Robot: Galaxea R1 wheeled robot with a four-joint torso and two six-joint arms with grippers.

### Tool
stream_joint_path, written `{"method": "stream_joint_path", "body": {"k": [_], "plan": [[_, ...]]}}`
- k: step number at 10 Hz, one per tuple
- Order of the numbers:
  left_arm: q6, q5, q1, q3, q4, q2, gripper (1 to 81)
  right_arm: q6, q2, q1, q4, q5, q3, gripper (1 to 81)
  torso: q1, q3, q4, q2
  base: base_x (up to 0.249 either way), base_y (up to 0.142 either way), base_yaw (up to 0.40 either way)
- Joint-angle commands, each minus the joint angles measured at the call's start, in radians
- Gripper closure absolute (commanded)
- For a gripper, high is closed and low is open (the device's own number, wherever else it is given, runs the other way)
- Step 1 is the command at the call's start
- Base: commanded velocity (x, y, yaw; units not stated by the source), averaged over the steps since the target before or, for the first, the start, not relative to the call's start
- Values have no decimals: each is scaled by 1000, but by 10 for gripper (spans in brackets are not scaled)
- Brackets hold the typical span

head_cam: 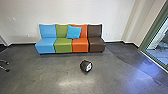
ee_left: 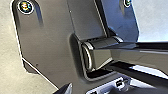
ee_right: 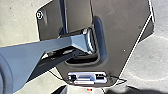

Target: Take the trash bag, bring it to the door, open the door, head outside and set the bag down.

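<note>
Right gripper (ee_right: 97,89) wide; left gripper (ee_left: 98,89), can't tell. Trash bag (head_cam: 86,66) on floor (head_cam: 45,72), apart from seats (head_cam: 63,45), likely for easy reach.

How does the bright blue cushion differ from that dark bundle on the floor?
The cushion is bright blue and squarish; the bundle is mostly black, rounded, with a white patch. The cushion leans against the backrests, while the bundle sits on the floor. Neither is being held.
</note>
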Motion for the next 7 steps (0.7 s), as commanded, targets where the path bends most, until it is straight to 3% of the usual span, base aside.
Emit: {"method": "stream_joint_path", "body": {"k": [1, 6, 7], "plan": [[2, 60, -21, 10, -3, 0, 10, -4, -20, 24, -2, -71, 3, 10, 0, 0, 0, -1, 161, -77, 0], [0, 60, -21, 10, -4, 0, 10, -7, -17, 24, -5, -71, 3, 10, 1, 0, 0, -1, 162, -74, 0], [0, 60, -21, 10, -4, -1, 10, -7, -17, 24, -5, -69, 1, 10, 1, 0, 0, -1, 162, 0, 0]]}}
